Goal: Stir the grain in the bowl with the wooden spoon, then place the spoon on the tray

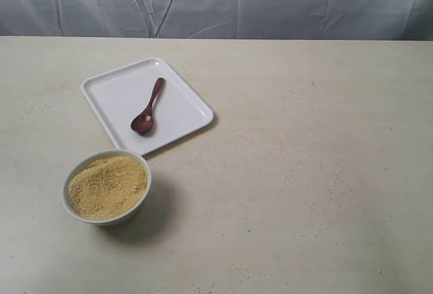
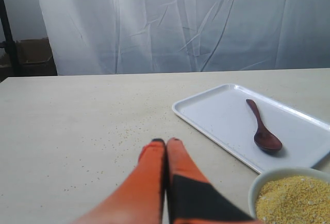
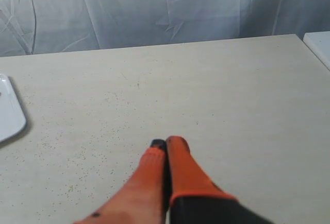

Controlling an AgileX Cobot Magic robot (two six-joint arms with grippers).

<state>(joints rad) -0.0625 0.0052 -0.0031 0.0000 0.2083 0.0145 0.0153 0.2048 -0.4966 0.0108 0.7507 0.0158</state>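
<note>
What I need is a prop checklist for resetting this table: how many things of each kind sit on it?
tray: 1
wooden spoon, lying on the tray: 1
bowl, filled with grain: 1
Total: 3

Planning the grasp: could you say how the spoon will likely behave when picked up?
The spoon looks solid wood, unlikely to bend. Its glossy, slim handle may slip or pivot. Probably light, it could slide on the smooth tray.

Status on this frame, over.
Left tool shut, empty. Right tool shut, empty. Dark reddish-brown wooden spoon lying on flat white rectangular tray. Nothing in the way.
</note>
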